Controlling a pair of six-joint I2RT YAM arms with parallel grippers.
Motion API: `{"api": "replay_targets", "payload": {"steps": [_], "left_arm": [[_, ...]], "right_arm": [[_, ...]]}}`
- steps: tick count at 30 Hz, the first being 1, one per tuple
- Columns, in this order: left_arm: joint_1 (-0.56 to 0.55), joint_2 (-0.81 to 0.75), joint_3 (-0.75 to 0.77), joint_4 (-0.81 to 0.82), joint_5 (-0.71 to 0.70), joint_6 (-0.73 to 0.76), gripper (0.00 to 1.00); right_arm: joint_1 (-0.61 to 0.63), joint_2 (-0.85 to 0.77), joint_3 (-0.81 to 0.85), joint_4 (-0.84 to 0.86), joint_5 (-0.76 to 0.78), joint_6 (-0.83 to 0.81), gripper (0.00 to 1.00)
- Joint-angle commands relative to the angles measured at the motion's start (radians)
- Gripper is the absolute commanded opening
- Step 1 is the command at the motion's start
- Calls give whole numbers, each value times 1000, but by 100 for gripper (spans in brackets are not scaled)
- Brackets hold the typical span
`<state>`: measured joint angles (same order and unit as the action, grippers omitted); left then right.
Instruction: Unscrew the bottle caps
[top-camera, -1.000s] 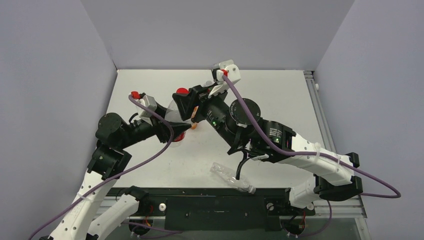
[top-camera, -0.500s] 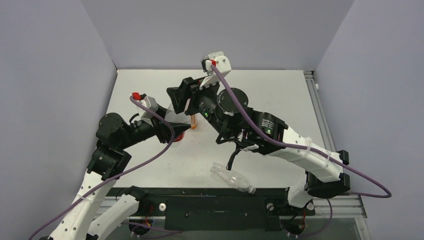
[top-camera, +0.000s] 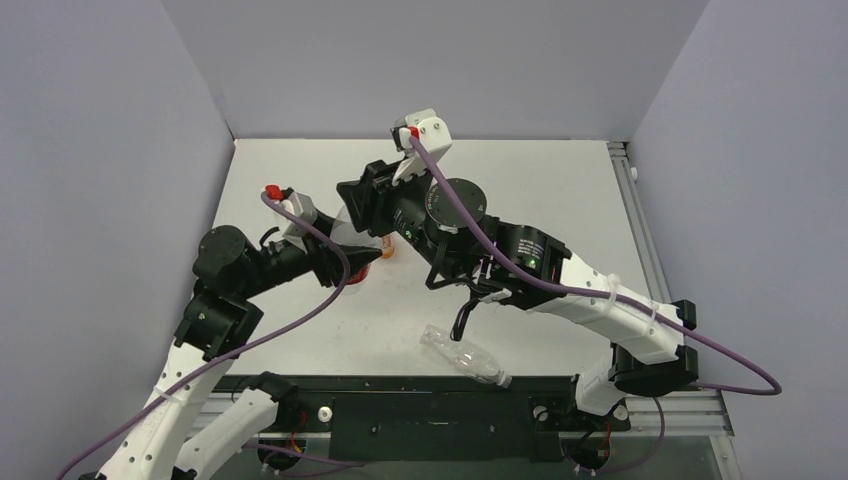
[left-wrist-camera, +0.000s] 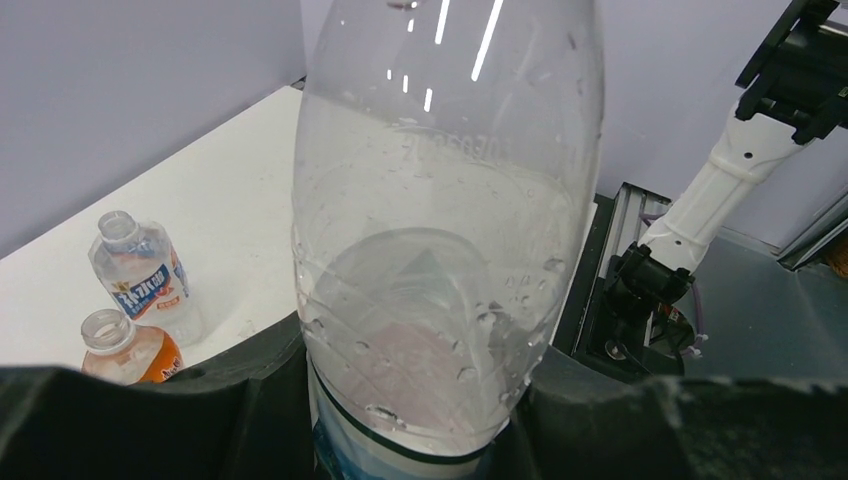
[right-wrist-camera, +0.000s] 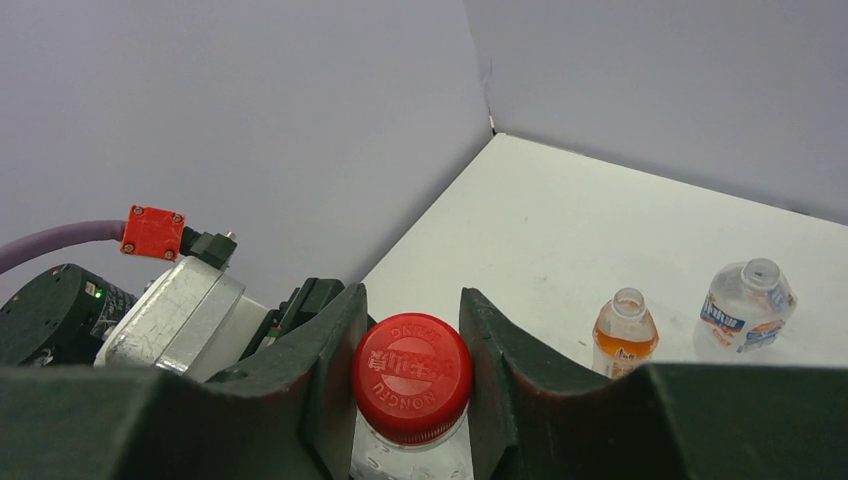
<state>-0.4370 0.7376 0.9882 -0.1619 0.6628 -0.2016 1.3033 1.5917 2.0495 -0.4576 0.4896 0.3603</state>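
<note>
My whole setup is a white table (top-camera: 580, 180) boxed in by plain lilac-grey walls: back wall (top-camera: 430, 60) across the top of the frame, left wall (top-camera: 90, 140) and right wall (top-camera: 760, 140) on the sides. Silver rail (top-camera: 643, 235) runs down the table's right edge, black frame (top-camera: 430, 412) along the bottom. Light is soft and even, only faint shadows

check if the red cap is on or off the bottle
On: red cap sits atop the clear bottle, right pincer closed around it.
</note>
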Motion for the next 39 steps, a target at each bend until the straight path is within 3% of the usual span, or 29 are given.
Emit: {"api": "replay_targets", "payload": {"steps": [1, 4, 9, 12, 18, 21, 24, 25, 26, 28, 29, 32, 35, 39], "left_arm": [[-2, -14, 4, 21, 31, -25, 24], [-2, -13, -2, 46, 94, -82, 24], [-2, 6, -2, 132, 231, -208, 22], [-2, 19, 0, 198, 285, -300, 21], [-2, 40, 3, 258, 392, -405, 17], [-2, 48, 2, 261, 429, -418, 17], [-2, 51, 2, 242, 412, -392, 16], [-2, 51, 3, 234, 396, -355, 17], [-2, 50, 11, 192, 341, -328, 17], [-2, 47, 26, 89, 241, -217, 18], [-2, 44, 30, 43, 205, -146, 18], [-6, 39, 29, -20, 23, -24, 19], [-8, 35, 24, -46, -82, 51, 19], [-9, 25, 12, -25, -113, 52, 19]], "right_arm": [[-6, -90, -28, 89, -29, -45, 1], [-27, -161, -101, 180, -135, -90, 0], [-137, -234, -200, 338, -673, -50, 0], [-160, -236, -195, 375, -892, -39, 0], [-193, -204, -160, 403, -1191, 22, 0], [-211, -199, -158, 403, -1257, 53, 0], [-237, -204, -146, 335, -1185, 23, 3], [-241, -219, -149, 298, -1131, 13, 14], [-237, -229, -150, 276, -986, -20, 42], [-212, -255, -156, 217, -719, -74, 69], [-184, -269, -160, 195, -573, -89, 75], [-122, -270, -159, 169, -341, -149, 78], [-56, -187, -46, 54, -146, -172, 79], [-45, -55, 133, -114, -72, -150, 79]]}}
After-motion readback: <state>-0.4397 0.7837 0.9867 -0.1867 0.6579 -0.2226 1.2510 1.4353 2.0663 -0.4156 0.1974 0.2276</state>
